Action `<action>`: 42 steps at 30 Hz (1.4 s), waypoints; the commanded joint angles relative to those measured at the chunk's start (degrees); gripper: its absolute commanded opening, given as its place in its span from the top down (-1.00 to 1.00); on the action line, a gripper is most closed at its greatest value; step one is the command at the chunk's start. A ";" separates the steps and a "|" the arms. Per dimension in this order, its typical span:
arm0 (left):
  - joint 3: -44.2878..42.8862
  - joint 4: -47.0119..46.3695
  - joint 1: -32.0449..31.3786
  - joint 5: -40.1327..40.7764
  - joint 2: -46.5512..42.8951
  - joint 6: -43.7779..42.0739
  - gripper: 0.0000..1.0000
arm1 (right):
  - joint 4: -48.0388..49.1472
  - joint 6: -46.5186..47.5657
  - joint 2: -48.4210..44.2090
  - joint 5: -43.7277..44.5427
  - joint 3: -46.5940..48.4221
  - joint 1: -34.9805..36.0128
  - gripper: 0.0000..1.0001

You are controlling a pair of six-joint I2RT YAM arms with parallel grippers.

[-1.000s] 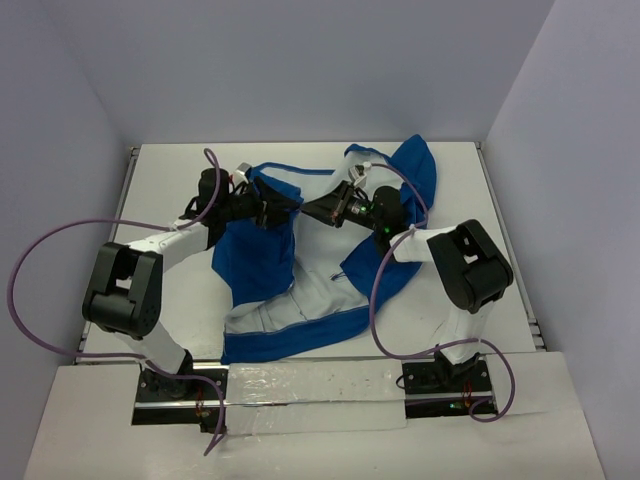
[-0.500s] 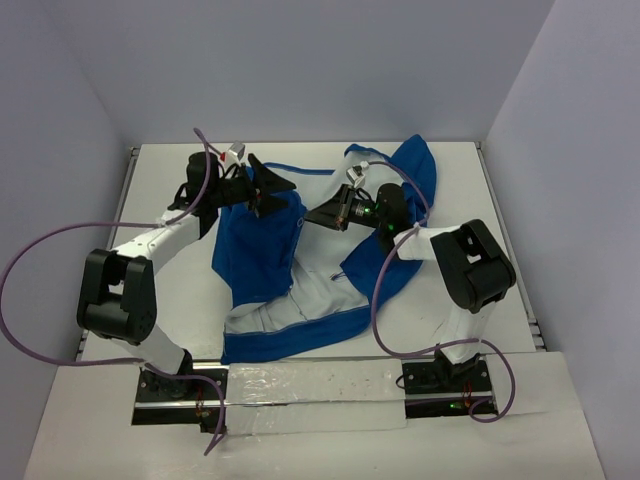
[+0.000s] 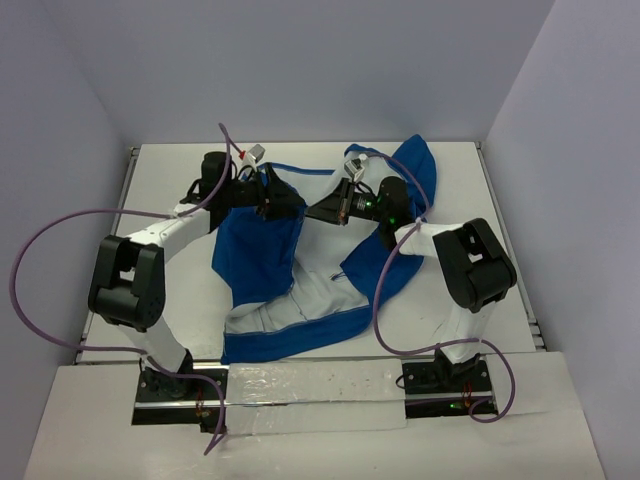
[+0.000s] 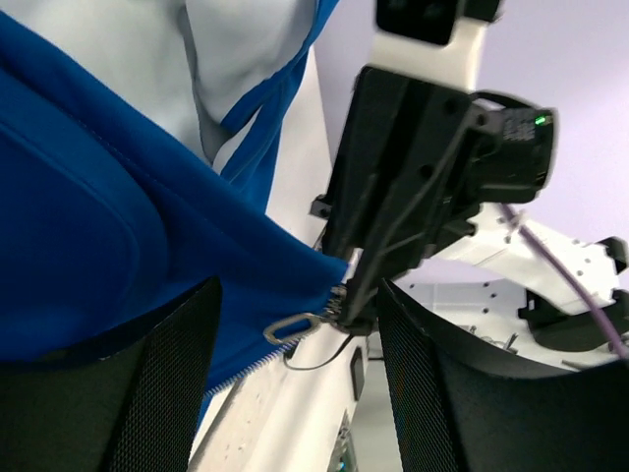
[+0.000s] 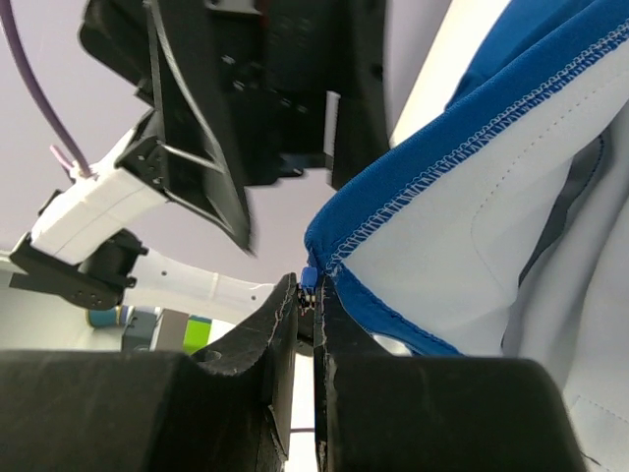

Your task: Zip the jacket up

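The royal-blue jacket lies open on the table, pale lining up. My right gripper is shut on a raised corner of its front edge, by the zipper. In the right wrist view the pinched blue hem rises out of the right gripper. My left gripper faces it from the left and is open. In the left wrist view the left gripper straddles the blue corner, and the silver zipper pull hangs free between the mesh fingers, touching neither.
The white table has a raised rim on each side. A second blue flap of the jacket lies behind the right arm. Purple cables loop out from both arms.
My left gripper opened, lifted off the jacket toward the back, then came back toward the right gripper. The right gripper stayed shut and shifted slightly to the back.
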State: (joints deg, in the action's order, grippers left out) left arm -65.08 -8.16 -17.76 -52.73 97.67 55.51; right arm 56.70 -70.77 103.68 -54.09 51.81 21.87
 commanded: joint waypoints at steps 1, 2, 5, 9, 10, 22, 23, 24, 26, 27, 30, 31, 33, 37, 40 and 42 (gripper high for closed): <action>-1.50 -2.48 -1.56 -1.49 1.15 -1.40 -0.40 | 3.59 -1.09 -1.14 -2.85 3.33 -0.32 1.00; -0.55 -4.81 -1.57 -1.78 1.08 0.37 -0.40 | 3.59 -1.12 -1.05 -3.02 3.51 -0.33 1.00; 1.06 -11.77 -1.88 -3.10 1.48 3.93 -0.39 | 3.59 -1.44 -0.60 -3.38 3.84 -0.32 1.00; 1.61 -15.66 -2.31 -4.05 2.50 6.92 -0.30 | 3.76 -1.60 -0.21 -3.69 3.87 -0.33 1.00; 1.74 -16.30 -2.36 -4.05 2.73 7.45 -0.21 | 3.76 -1.65 -0.06 -3.77 3.85 -0.33 1.00; 4.92 -23.36 -2.42 -3.38 1.54 12.66 0.60 | 3.85 -1.56 0.81 -3.94 3.44 -0.33 1.00; 5.07 -23.39 -2.43 -3.35 1.48 12.73 0.62 | 3.85 -1.56 0.91 -4.02 3.49 -0.35 1.00; 5.17 -23.39 -2.37 -3.32 1.47 12.88 0.62 | 3.85 -1.56 0.92 -4.09 3.55 -0.42 1.00; 5.44 -23.39 -2.36 -2.97 1.35 12.96 0.58 | 3.85 -1.56 1.03 -4.04 3.51 -0.42 1.00; 5.62 -23.39 -2.36 -2.76 1.27 12.99 0.54 | 3.85 -1.53 1.09 -4.09 3.53 -0.42 1.00; 6.35 -23.52 -2.36 -2.03 0.99 13.27 0.61 | 3.85 -1.56 0.96 -4.18 3.38 -0.42 1.00; 6.46 -23.56 -2.36 -1.85 0.95 13.45 0.63 | 3.85 -1.56 0.96 -4.18 3.34 -0.42 1.00; 6.98 -24.70 -2.36 -1.33 0.86 14.53 0.79 | 3.85 -1.48 0.91 -4.10 3.21 -0.51 1.00; 7.44 -25.94 -2.08 -1.13 0.86 15.96 0.84 | 3.94 -1.65 1.09 -4.00 3.02 -0.51 1.00; 7.95 -27.07 -1.49 -1.05 0.59 16.74 1.00 | 3.94 -1.65 1.35 -3.66 2.77 -0.60 1.00; 8.22 -27.17 -1.22 -0.88 0.42 17.53 1.00 | 4.46 -2.01 1.61 -3.74 2.68 -0.60 1.00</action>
State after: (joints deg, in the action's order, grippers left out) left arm -57.56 -31.71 -19.57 -54.02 99.96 71.73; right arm 56.53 -72.40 105.27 -58.02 53.30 21.58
